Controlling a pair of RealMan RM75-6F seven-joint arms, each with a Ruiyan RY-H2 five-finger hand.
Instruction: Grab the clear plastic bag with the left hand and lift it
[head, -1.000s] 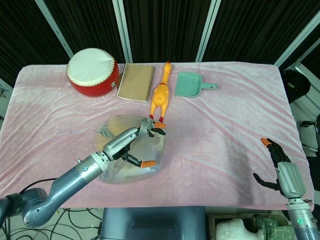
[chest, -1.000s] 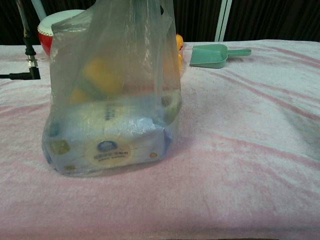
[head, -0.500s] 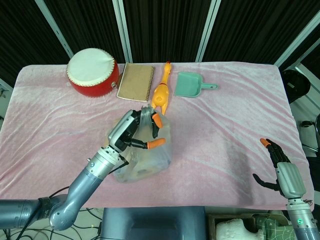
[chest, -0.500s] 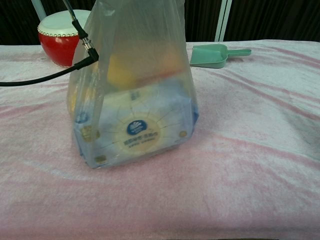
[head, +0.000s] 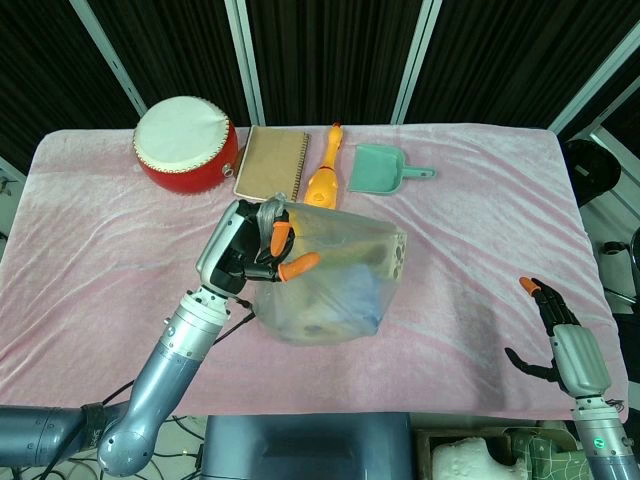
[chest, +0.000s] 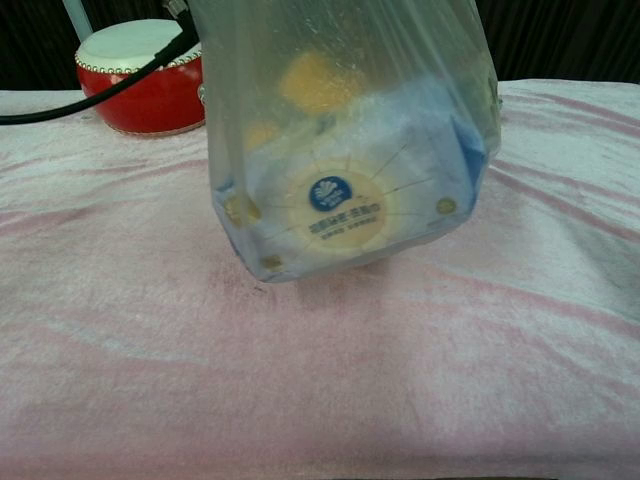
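Observation:
The clear plastic bag (head: 335, 280) hangs in the air above the pink cloth, with a blue and white pack inside it. My left hand (head: 245, 252) grips the gathered top of the bag at its left side. In the chest view the bag (chest: 345, 150) fills the upper middle, its bottom just above the cloth (chest: 150, 330); the left hand is out of that frame. My right hand (head: 560, 335) stays open near the table's front right edge, holding nothing.
A red drum (head: 185, 145), a brown notebook (head: 272, 165), a yellow rubber chicken (head: 323, 175) and a green scoop (head: 380, 170) lie along the back of the table. A black cable (chest: 90, 95) runs across the chest view's upper left.
My left hand has risen and pulled the bag up off the cloth. The bag has swung to the right and now hangs free. The right hand has not moved.

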